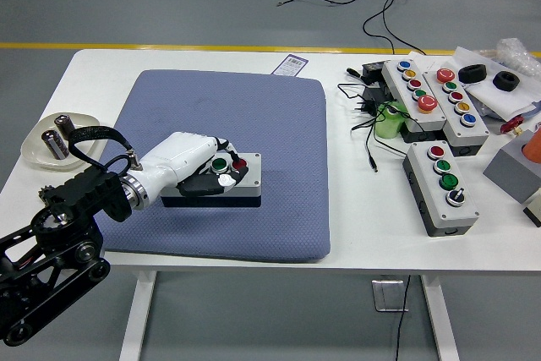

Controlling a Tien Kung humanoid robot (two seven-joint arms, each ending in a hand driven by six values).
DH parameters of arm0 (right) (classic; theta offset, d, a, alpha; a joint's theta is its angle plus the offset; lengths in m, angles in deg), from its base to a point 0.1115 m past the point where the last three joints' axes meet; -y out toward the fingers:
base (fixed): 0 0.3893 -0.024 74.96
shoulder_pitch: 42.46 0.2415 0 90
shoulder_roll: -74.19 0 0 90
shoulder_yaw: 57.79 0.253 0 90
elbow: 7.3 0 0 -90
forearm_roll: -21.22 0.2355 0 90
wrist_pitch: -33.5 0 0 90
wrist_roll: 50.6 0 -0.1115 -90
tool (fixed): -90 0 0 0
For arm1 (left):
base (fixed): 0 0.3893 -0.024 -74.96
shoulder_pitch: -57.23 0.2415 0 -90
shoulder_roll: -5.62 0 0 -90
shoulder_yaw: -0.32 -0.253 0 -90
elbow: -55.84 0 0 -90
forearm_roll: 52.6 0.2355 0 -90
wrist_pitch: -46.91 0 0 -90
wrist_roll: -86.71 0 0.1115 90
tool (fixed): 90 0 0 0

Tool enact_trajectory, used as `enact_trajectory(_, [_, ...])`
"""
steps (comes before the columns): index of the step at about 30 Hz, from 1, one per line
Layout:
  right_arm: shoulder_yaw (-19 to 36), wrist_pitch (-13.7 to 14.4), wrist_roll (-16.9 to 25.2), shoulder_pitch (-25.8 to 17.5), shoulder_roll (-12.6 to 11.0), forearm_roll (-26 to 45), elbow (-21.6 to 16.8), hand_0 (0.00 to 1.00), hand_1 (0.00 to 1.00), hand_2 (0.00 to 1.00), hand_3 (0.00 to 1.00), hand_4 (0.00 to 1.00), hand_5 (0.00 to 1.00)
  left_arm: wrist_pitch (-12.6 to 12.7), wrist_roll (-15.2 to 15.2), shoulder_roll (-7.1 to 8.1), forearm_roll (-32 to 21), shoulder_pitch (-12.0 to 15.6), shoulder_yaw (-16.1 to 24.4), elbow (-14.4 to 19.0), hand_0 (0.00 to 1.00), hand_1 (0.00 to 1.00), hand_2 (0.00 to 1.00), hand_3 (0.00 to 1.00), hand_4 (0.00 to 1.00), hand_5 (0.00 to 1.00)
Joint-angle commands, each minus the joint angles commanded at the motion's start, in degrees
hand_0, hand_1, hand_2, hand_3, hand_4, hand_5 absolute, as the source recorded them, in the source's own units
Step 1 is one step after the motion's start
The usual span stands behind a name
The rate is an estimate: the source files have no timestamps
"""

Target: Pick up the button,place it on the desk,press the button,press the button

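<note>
Head view: left hand lay with fingers curled over one button box on the mat; three more boxes sat right.

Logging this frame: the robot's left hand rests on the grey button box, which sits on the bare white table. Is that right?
Not quite. In the head view the left hand does rest on the grey button box, but the box sits on the blue-grey mat, not the bare white table.
</note>
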Motion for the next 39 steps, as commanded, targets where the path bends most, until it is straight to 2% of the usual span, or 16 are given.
enact_trajectory(5, [-0.16,0.00,0.00,0.07,0.00,0.02,0.00,0.540,0.663,0.714,0.632,0.319,0.158,-0.79,0.41,-0.63,0.06,-0.74,-0.18,-0.38,0.002,0.002,0.002,0.689,0.616,0.998])
enact_trajectory(20, [-0.23,-0.03,0.00,0.14,0.00,0.01,0.00,0.538,0.663,0.714,0.633,0.319,0.157,-3.51,1.30,-0.71,0.31,-0.49,-1.49,-2.64,0.002,0.002,0.002,0.689,0.614,0.998])
enact_trajectory(24, [-0.33,-0.03,-0.04,0.09,0.00,0.13,0.00,0.538,0.663,0.714,0.633,0.319,0.157,-3.56,1.32,-0.81,0.25,-0.30,-1.58,-2.85,0.002,0.002,0.002,0.689,0.614,0.998])
enact_trajectory(29, [-0.43,-0.02,-0.09,0.03,0.00,0.31,0.00,0.538,0.663,0.714,0.632,0.319,0.158,-2.08,1.24,-0.87,0.34,-0.13,-0.78,-2.27,0.002,0.002,0.002,0.690,0.615,0.998])
enact_trajectory(35, [-0.55,-0.01,-0.11,-0.03,0.00,0.49,0.00,0.539,0.663,0.714,0.633,0.319,0.156,1.99,0.99,-1.88,0.19,0.53,2.62,-1.43,0.002,0.002,0.002,0.691,0.615,0.998])
enact_trajectory(37, [-0.50,-0.03,-0.10,-0.06,0.00,0.43,0.00,0.539,0.663,0.714,0.633,0.319,0.156,3.67,0.68,-3.22,-0.26,1.25,4.88,-2.16,0.002,0.002,0.002,0.691,0.615,0.998])
enact_trajectory(39, [-0.46,-0.01,-0.09,-0.11,0.00,0.38,0.00,0.536,0.662,0.713,0.632,0.319,0.157,6.17,0.17,-5.68,-2.05,2.72,8.35,-4.12,0.002,0.002,0.002,0.688,0.619,0.998])
